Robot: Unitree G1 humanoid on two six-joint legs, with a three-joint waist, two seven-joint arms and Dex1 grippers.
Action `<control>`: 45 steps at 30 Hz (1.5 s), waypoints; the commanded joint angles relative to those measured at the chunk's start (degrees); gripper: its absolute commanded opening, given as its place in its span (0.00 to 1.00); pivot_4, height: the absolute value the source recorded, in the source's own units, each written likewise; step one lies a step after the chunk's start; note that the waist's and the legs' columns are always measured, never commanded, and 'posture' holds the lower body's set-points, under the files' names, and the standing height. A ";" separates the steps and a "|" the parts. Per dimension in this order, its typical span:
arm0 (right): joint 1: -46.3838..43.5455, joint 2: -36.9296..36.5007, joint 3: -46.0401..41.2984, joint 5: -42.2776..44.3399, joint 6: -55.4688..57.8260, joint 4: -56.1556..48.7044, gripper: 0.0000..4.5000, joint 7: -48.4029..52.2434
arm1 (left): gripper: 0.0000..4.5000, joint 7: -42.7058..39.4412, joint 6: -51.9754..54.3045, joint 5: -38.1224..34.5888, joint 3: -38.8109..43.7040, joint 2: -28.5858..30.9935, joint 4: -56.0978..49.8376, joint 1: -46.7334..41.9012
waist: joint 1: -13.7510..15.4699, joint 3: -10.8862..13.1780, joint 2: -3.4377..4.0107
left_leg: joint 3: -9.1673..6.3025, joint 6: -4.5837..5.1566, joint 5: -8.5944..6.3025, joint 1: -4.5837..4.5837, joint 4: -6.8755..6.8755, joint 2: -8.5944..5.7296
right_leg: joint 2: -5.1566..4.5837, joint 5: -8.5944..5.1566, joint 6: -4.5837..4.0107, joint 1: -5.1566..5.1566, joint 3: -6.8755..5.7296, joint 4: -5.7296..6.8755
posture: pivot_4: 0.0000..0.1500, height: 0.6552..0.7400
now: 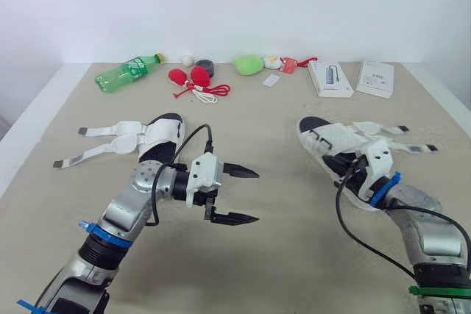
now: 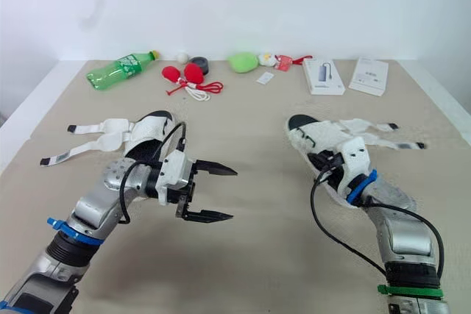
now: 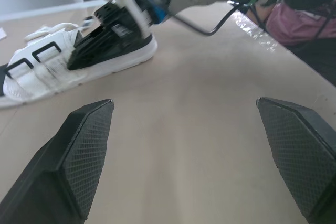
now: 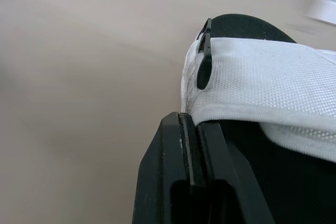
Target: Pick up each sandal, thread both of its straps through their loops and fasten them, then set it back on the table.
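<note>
Right pincer (image 4: 192,124) on sandal (image 1: 329,138), (seemingly) clamped

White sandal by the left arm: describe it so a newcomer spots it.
On the beige table, look at the robot's left half, nearer than the green plastic bottle at the far edge. The white sandal with black footbed lies there, beyond the open left gripper. Its two straps spread flat toward the table's left edge, untouched; the right gripper is shut on the other sandal.
</note>
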 commanded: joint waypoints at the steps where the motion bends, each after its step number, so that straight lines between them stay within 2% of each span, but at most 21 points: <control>1: 0.46 -4.92 3.15 3.19 -5.82 -7.25 0.01 14.86 | 1.00 -1.53 -0.74 -0.48 2.59 1.94 0.87 -1.76 | -0.04 0.12 0.05 | 0.00 0.00 0.00 0.00 0.00 0.00 | 0.00 0.00 0.00 0.00 0.00 -0.01 | 1.00 1.00; 3: 0.23 -6.55 4.61 3.86 -8.20 -7.45 0.01 20.64 | 1.00 -1.66 0.00 -0.90 3.08 2.26 1.42 -2.31 | -0.02 0.31 0.19 | 0.00 0.01 -0.01 -0.01 0.01 0.00 | 0.01 0.00 0.00 0.00 0.00 -0.01 | 1.00 1.00; 9: -3.66 -9.88 10.09 3.74 -15.54 -4.52 0.01 36.40 | 1.00 -4.33 1.21 -2.03 3.69 3.94 0.51 -2.03 | -0.08 0.74 0.03 | 0.01 0.00 -0.01 -0.01 0.04 0.01 | 0.00 0.00 0.00 0.00 -0.01 -0.02 | 1.00 1.00; 15: -8.01 -10.32 13.53 2.15 -22.25 0.10 0.01 44.87 | 1.00 -5.38 1.84 -2.35 4.43 6.07 -0.21 -0.57 | -0.03 0.89 -0.03 | -0.04 -0.01 0.00 -0.02 0.08 0.05 | 0.01 0.05 -0.09 0.01 -0.07 -0.02 | 1.00 1.00; 28: -9.84 -8.20 16.65 1.14 -23.02 1.98 0.01 42.66 | 1.00 -2.28 0.67 -0.19 5.76 7.31 -1.46 4.17 | 0.03 0.92 -0.03 | -0.09 -0.02 0.00 -0.01 0.11 0.16 | -0.12 0.15 -0.25 0.01 -0.10 -0.02 | 1.00 1.00; 45: -8.40 -8.22 15.69 2.16 -19.34 0.06 0.01 39.93 | 1.00 -1.09 0.83 1.23 4.65 5.30 0.27 3.06 | 0.04 0.92 -0.03 | -0.10 -0.04 0.01 -0.01 0.12 0.17 | -0.10 0.26 -0.45 0.01 -0.12 -0.02 | 1.00 1.00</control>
